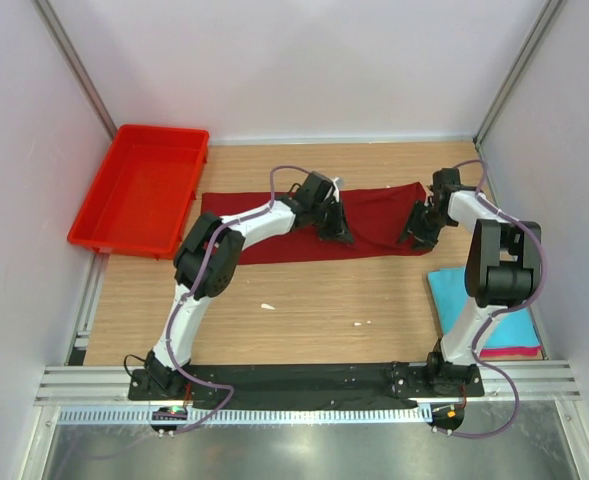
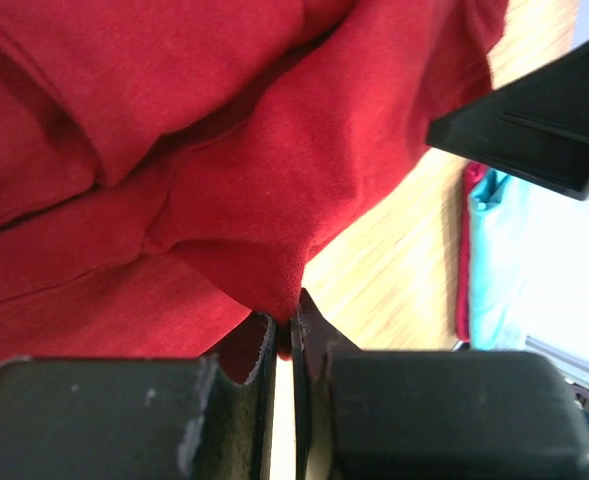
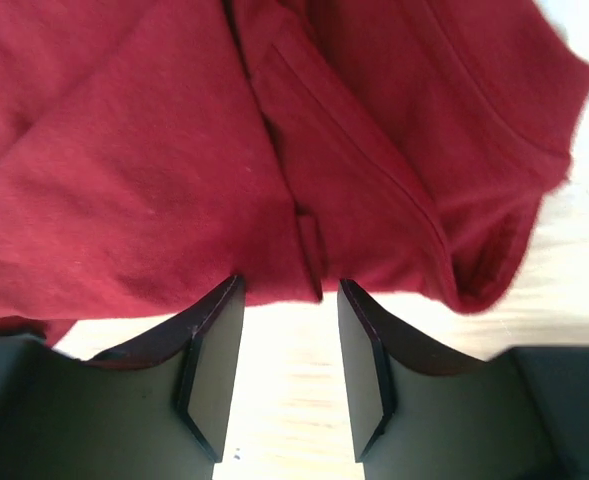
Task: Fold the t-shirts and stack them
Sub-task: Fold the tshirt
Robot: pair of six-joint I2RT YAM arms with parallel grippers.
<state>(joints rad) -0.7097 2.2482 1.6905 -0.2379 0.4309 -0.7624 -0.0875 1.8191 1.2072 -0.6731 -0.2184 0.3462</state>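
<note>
The dark maroon t-shirt (image 1: 274,228) lies as a long band across the far middle of the table. My left gripper (image 1: 334,232) is shut on a fold of its near edge (image 2: 264,270); the cloth is pinched between the jaws. My right gripper (image 1: 415,236) is open at the shirt's right end, its jaws apart at the cloth edge (image 3: 304,270) with nothing between them. The turquoise t-shirt (image 1: 499,325) lies folded on the pink t-shirt (image 1: 519,352) at the right, partly behind the right arm. Both show at the edge of the left wrist view, turquoise (image 2: 514,270) and pink (image 2: 464,290).
A bright red plastic tray (image 1: 139,188) stands at the far left, overhanging the table edge. White walls with metal posts enclose the table. Two small white scraps (image 1: 268,306) lie on the bare wood in front of the maroon shirt.
</note>
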